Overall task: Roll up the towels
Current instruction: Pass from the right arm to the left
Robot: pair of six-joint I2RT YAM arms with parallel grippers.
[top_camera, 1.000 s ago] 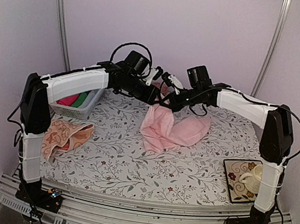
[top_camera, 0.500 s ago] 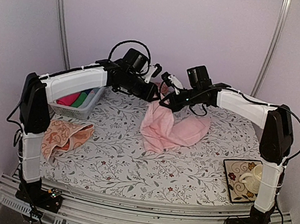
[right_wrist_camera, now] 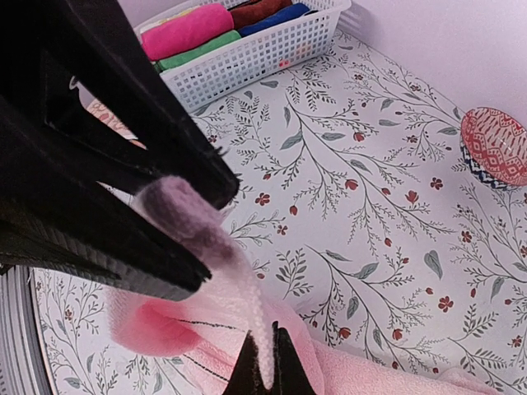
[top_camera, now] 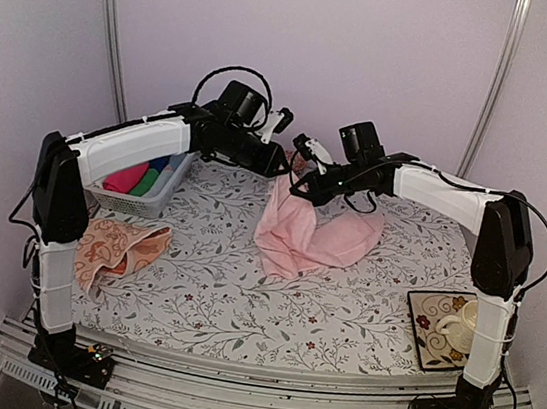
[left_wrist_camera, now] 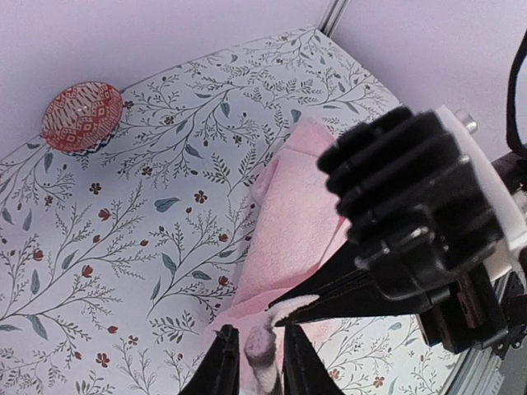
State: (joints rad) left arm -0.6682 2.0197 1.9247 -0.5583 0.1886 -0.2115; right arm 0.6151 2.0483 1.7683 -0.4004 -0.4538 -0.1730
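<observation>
The pink towel hangs bunched from the right gripper at the middle back, its lower part lying on the table. My right gripper is shut on an edge of the pink towel, lifting it. My left gripper stands narrowly open just beside it, with a raised corner of the pink towel between its jaws and thin gaps on both sides. From above, the left gripper and the right gripper almost meet. The peach patterned towel lies crumpled at the left front.
A white basket with rolled magenta, green and blue cloths stands at the back left. A red patterned bowl sits at the far back of the table. A patterned plate with a cup is at the right front.
My left jaws have narrowed round the towel's raised corner, and the left wrist has risen slightly. The right gripper has kept its hold on the towel in place.
</observation>
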